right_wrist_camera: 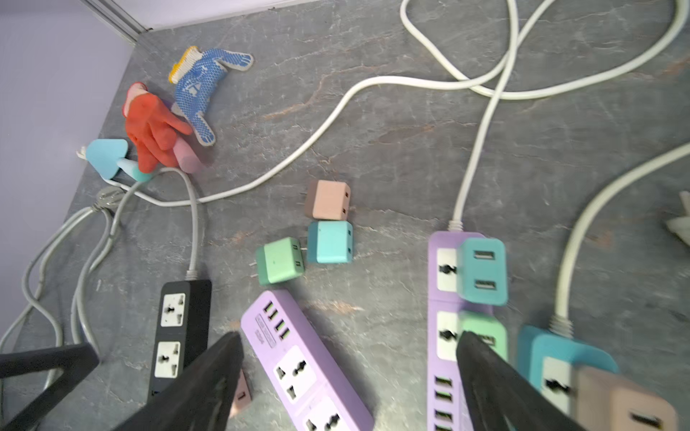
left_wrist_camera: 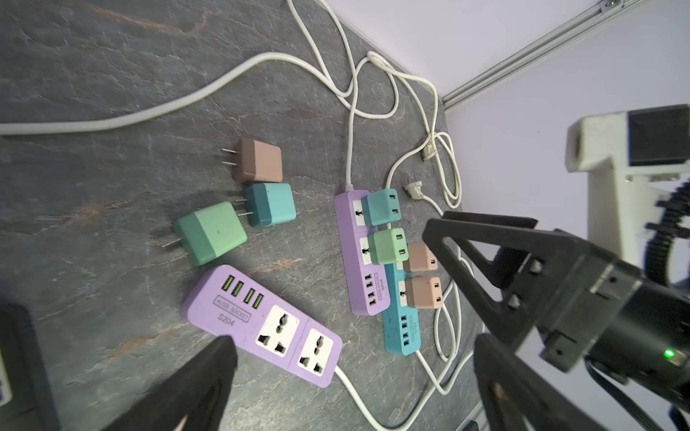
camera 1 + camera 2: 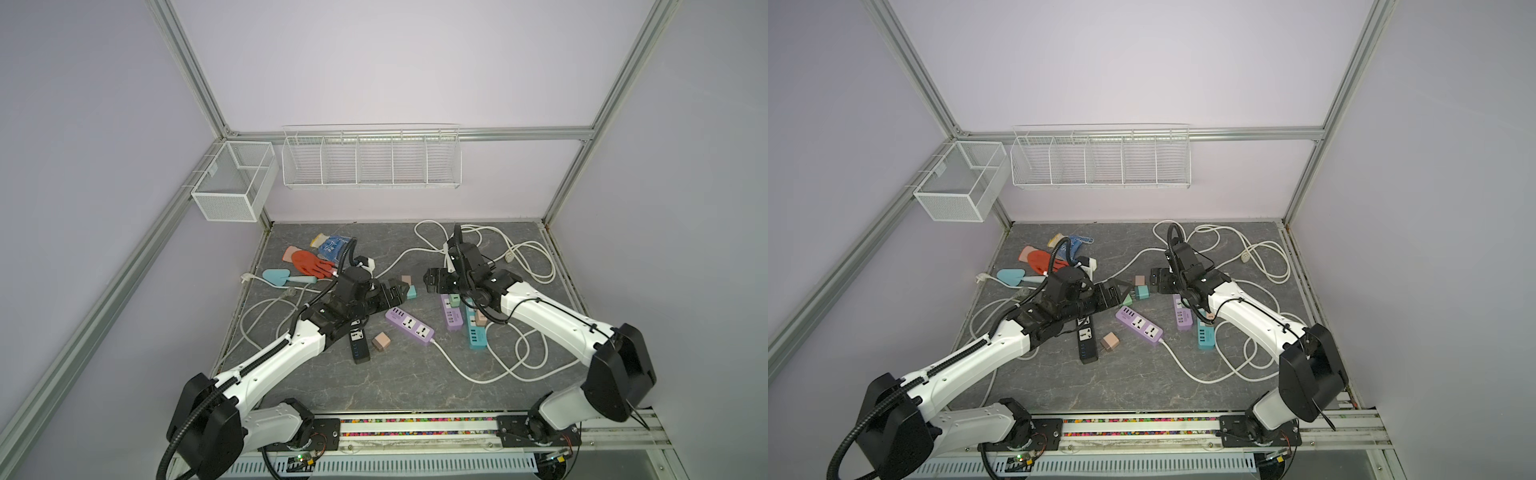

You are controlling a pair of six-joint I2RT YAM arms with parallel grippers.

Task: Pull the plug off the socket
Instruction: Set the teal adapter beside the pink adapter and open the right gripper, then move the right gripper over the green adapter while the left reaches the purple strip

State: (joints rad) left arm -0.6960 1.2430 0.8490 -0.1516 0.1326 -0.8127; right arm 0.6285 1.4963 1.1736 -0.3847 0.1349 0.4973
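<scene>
Both arms hang low over the desk (image 3: 374,386), facing each other across the middle. The left claw (image 2: 354,347) is spread wide with nothing between its fingers. The right claw (image 1: 347,347) is wide apart and empty too.

The plugged purple strip (image 2: 356,291) lies under the right arm in both top views. It has a teal plug (image 2: 381,207) in the socket nearest its cord and a green plug (image 2: 388,246) in the next one. Just beside it lies a teal strip (image 2: 395,343) with two tan plugs (image 2: 423,293) seated in its sockets.

Between the claws, three adapters lie on their sides with prongs showing: a loose tan adapter (image 2: 259,160), a loose teal adapter (image 2: 270,204) and a loose green adapter (image 2: 209,233). The teal and green ones are practically touching. Right next to them is an empty purple strip (image 2: 261,324) with both sockets bare.

A black strip (image 1: 179,317) lies under the left arm, with a fourth adapter (image 3: 381,341) beside it. White cords (image 1: 336,100) loop all over the desk. An orange glove (image 1: 149,127), a blue glove (image 1: 198,89) and a blue trowel (image 1: 106,155) sit in the far left corner.
</scene>
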